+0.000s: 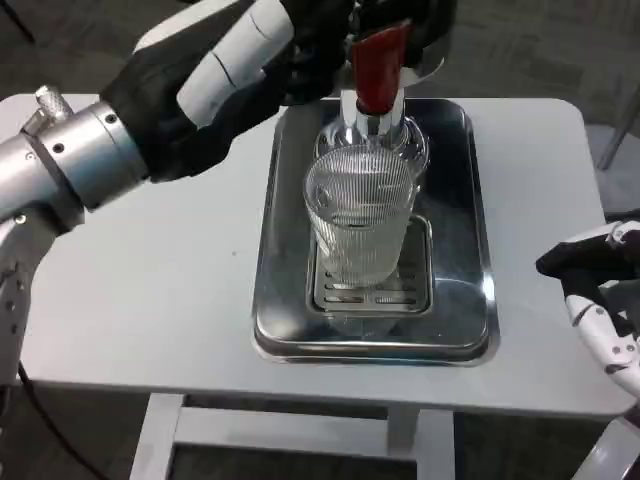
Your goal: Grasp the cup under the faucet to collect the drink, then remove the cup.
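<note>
A clear ribbed glass cup (362, 222) stands upright on the grate of a steel drip tray (470, 300), right below the chrome faucet (372, 125) with its red lever (377, 68). My left hand (245, 70) is raised at the top left, its dark fingers reaching toward the red lever at the dispenser; whether they touch it I cannot tell. My right hand (600, 290) hangs at the table's right edge, well apart from the cup, holding nothing, with its fingertips together.
The white table (150, 290) has bare surface left and right of the tray. The dispenser body (420, 30) rises at the back centre behind the cup.
</note>
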Available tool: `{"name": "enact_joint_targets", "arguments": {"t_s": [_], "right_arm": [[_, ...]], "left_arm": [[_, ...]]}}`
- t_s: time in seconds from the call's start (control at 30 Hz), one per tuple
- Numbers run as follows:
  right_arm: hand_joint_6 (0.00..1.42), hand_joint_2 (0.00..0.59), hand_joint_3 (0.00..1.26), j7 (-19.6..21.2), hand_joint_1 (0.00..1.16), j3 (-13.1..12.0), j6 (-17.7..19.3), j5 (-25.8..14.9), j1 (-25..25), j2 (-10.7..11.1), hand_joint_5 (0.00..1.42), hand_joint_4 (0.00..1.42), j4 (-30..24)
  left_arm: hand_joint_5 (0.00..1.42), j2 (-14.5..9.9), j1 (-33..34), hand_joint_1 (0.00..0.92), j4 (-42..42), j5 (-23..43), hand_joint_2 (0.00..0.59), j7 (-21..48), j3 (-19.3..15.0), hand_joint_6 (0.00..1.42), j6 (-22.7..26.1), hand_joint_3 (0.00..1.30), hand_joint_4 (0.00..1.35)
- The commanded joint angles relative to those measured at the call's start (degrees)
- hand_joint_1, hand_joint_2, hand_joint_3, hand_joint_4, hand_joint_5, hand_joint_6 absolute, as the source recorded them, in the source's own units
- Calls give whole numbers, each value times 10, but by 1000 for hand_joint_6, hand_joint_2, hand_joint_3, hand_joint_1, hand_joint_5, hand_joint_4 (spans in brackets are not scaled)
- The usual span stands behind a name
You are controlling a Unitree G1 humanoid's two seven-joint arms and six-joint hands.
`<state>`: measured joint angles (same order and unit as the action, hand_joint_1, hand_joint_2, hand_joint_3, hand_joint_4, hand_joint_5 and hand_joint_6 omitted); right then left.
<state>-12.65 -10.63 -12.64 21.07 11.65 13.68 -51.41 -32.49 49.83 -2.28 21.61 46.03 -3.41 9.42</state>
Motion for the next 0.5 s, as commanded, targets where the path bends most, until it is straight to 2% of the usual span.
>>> {"name": "enact_joint_targets", "arguments": {"t_s": [0.03,0.5], "right_arm": [[576,498,611,3,654,-5,6,-6,12,0,502,496,-8],[576,498,611,3,653,-3,2,-7,13,0,514,502,-11]], "left_arm": [[173,-14,-19,0,-5,-28,74,27,20,227,-17,143,96],[162,-36,-33,0,-21,-88,73,38,46,220,-93,144,86]]}}
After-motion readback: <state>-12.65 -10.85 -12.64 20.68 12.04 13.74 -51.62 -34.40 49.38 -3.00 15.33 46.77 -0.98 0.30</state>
